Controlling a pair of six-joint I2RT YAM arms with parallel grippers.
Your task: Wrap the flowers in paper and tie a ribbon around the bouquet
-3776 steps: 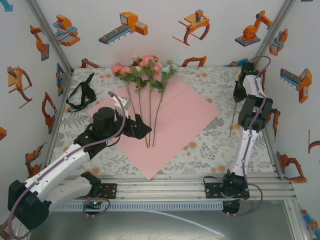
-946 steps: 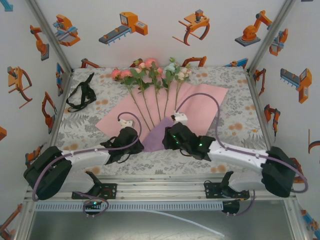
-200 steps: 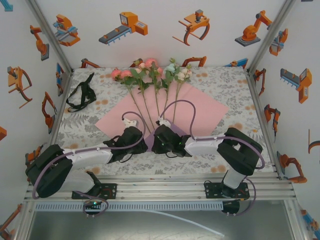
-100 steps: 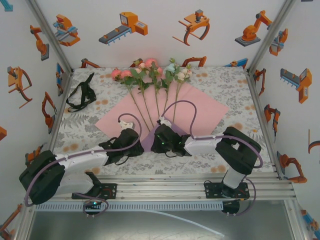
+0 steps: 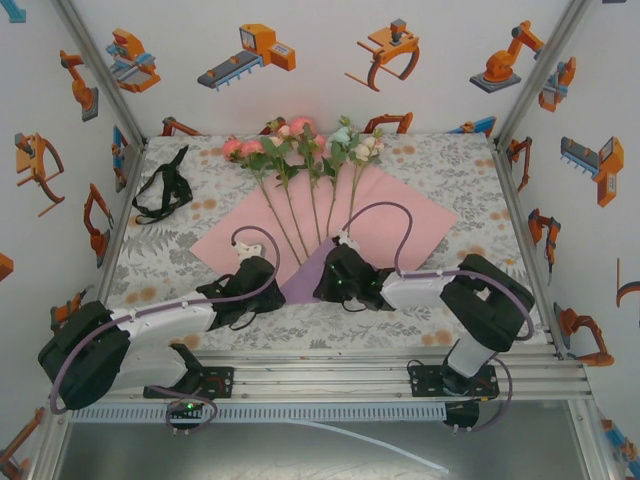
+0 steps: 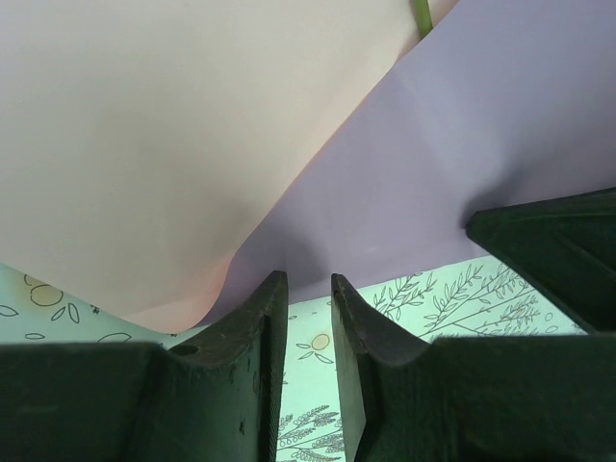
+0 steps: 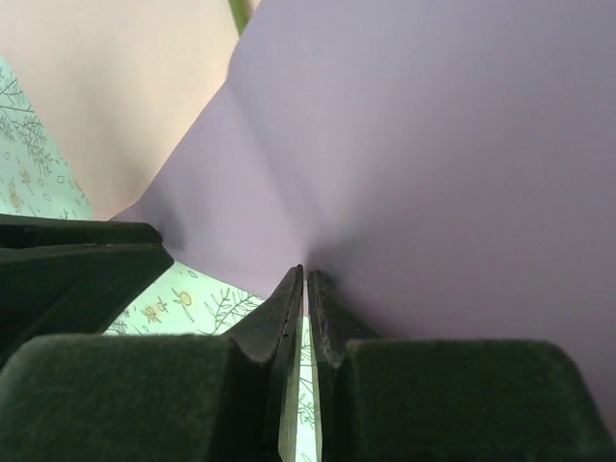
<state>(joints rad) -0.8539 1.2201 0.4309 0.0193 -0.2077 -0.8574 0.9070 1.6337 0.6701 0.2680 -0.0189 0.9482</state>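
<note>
1. Far left: ribbon [image 5: 160, 190], a limp black strip looped in a heap on the tabletop [image 5: 150, 262], well apart from the paper. Tying is not yet begun.
2. Left end effector [image 6: 303, 284]: jaws slightly apart, closing on the paper's near edge.
3. Centre: paper [image 5: 400, 215], a thin smooth sheet lying pink face up, with its near corner folded over to show lilac. Wrapping looks barely started.
4. The flowers [image 5: 300, 140] lie fanned flat on the paper, their thin green stalks converging toward the fold. The pink, peach and cream blooms are at the far edge, not yet bunched.
5. Right end effector [image 7: 305, 274]: closed, pressing along the lilac flap's edge, which puckers at the tips.
</note>
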